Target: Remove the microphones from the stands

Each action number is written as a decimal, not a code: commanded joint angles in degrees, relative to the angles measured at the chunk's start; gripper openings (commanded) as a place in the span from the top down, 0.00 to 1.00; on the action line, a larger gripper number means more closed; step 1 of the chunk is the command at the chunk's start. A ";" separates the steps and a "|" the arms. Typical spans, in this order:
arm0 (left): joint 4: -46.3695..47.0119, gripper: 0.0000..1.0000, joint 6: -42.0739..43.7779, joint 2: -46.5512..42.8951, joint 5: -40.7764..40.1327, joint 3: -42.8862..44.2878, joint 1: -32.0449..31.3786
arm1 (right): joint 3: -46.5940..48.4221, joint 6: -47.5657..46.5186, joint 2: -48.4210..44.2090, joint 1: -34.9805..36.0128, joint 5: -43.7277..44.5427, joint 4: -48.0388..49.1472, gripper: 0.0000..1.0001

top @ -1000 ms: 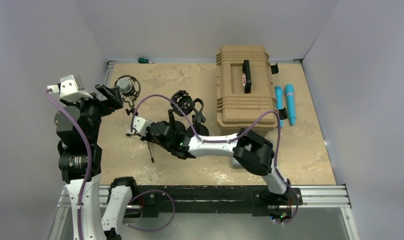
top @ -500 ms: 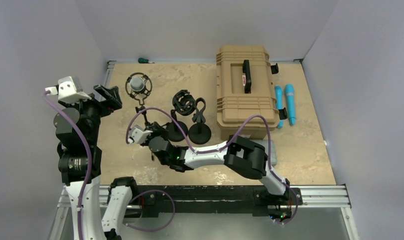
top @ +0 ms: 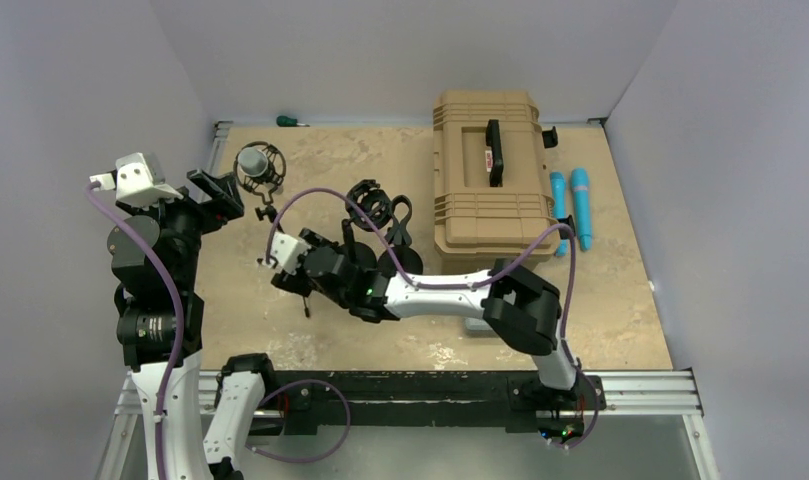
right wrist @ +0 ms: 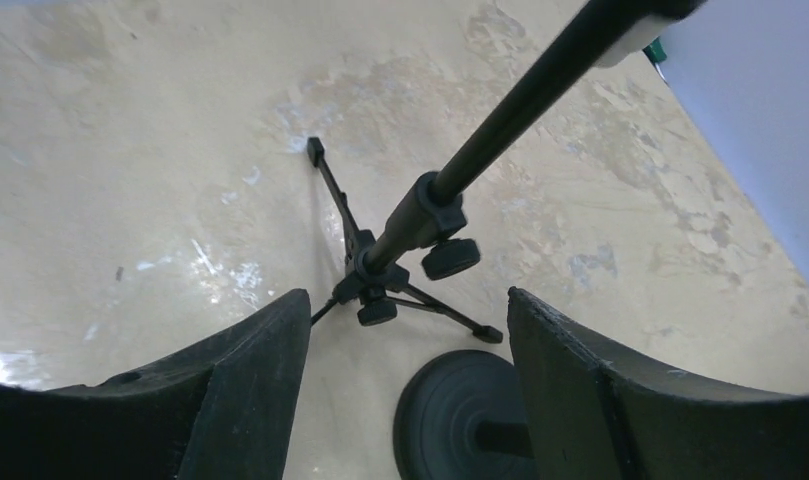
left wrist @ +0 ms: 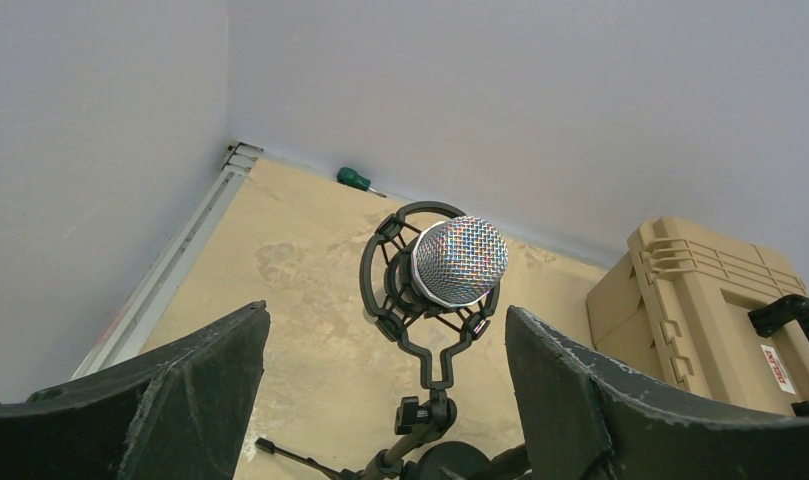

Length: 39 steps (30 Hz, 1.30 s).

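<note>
A microphone [top: 252, 160] with a silver mesh head sits in a black shock mount on a thin tripod stand [top: 305, 300] at the table's back left. In the left wrist view the microphone [left wrist: 460, 260] faces me, upright in its mount [left wrist: 400, 300]. My left gripper [top: 218, 192] is open and empty, just left of the microphone, not touching it [left wrist: 385, 312]. My right gripper [top: 298, 268] is open over the lower stand. In the right wrist view the stand's pole [right wrist: 500, 120] and tripod legs [right wrist: 380, 285] lie ahead of its jaws [right wrist: 408, 295], not gripped.
Two empty mounts on round black bases [top: 400, 265] stand right of the tripod; one base [right wrist: 470, 410] lies under my right gripper. A tan hard case [top: 490, 175] is at the back right, two blue microphones [top: 570, 205] beside it. A green screwdriver [top: 288, 121] lies by the back wall.
The microphone swung right, then back left towards my left gripper. My right gripper dipped towards the near edge, then moved back up by the stand. The left arm barely moved.
</note>
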 commanded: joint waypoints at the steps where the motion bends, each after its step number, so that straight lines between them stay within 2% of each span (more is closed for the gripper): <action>1: 2.58 0.15 0.78 -0.20 -0.10 -0.36 0.49 | -0.29 8.56 -6.06 -2.83 -10.74 -1.53 0.30; 8: 2.67 0.15 0.80 -0.25 -0.08 -0.36 0.49 | 1.95 14.22 -6.34 -9.69 -25.98 -3.85 0.30; 12: 2.67 0.15 0.76 -0.29 -0.08 -0.36 0.43 | 5.71 14.54 -4.04 -12.44 -31.91 -6.89 0.34; 16: 2.67 0.15 0.81 -0.29 0.00 -0.36 0.49 | 9.34 13.91 -1.57 -13.03 -32.34 -9.40 0.47; 22: 2.68 0.15 0.76 -0.13 0.18 -0.36 0.44 | 12.52 13.69 1.24 -12.99 -34.51 -11.05 0.47; 29: 2.50 0.15 0.67 -0.03 0.45 -0.10 0.45 | 11.19 13.37 0.97 -12.95 -35.39 -10.51 0.44; 32: 2.49 0.15 0.68 -0.03 0.45 -0.05 0.51 | 12.61 12.96 2.08 -12.96 -34.40 -11.77 0.47; 36: 2.49 0.15 0.68 0.06 0.45 -0.10 0.47 | 13.50 12.22 2.66 -12.90 -33.27 -12.30 0.57; 39: 2.49 0.15 0.72 0.06 0.44 -0.08 0.51 | 14.40 11.34 3.30 -12.43 -31.61 -13.38 0.57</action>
